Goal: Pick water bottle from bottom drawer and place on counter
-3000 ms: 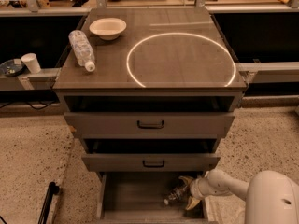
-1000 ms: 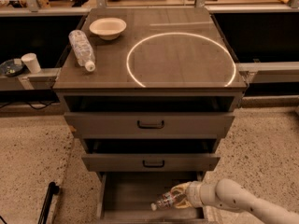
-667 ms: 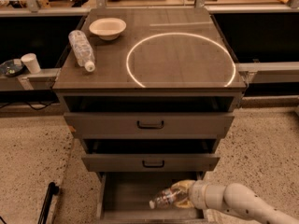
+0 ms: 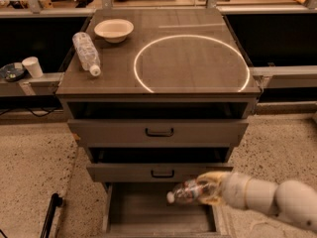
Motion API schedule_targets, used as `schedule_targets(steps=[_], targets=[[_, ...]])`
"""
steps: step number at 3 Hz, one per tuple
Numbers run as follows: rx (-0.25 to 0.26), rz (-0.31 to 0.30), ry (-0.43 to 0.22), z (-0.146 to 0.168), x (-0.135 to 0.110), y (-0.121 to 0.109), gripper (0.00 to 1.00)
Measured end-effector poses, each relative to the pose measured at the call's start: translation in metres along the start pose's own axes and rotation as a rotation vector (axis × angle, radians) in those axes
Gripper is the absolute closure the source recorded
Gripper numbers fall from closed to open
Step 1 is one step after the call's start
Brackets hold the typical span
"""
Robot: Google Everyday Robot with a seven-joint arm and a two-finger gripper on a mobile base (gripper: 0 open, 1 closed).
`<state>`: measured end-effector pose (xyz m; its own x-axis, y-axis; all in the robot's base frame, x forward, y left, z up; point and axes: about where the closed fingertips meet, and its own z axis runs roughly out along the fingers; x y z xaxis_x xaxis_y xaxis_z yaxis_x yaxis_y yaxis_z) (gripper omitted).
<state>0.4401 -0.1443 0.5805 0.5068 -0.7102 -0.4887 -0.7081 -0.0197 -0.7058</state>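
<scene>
My gripper point(image 4: 204, 189) is shut on the water bottle point(image 4: 184, 193), a small clear bottle with a white cap and a coloured label. It holds the bottle on its side, cap pointing left, above the open bottom drawer point(image 4: 148, 216) near the drawer's right half. The arm comes in from the lower right. The counter point(image 4: 119, 68) with its white circle outline point(image 4: 191, 63) lies above, at the top of the cabinet.
A larger clear ribbed bottle point(image 4: 86, 53) lies on the counter's left side next to a white bowl point(image 4: 114, 29). Two grey drawer fronts with black handles point(image 4: 159, 132) stand slightly open above the bottom drawer. A paper cup point(image 4: 33, 66) sits on a ledge at left.
The gripper has lifted the water bottle up off the bottom drawer's floor, and the arm has shifted a little to the right.
</scene>
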Motion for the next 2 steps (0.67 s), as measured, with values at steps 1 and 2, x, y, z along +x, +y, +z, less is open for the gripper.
schedule_targets(steps=[1, 2], targets=[[0.005, 0.09, 0.027, -0.062, 0.003, -0.088, 1.0], [0.029, 0.189, 0.109, -0.115, 0.014, -0.166, 1.0]])
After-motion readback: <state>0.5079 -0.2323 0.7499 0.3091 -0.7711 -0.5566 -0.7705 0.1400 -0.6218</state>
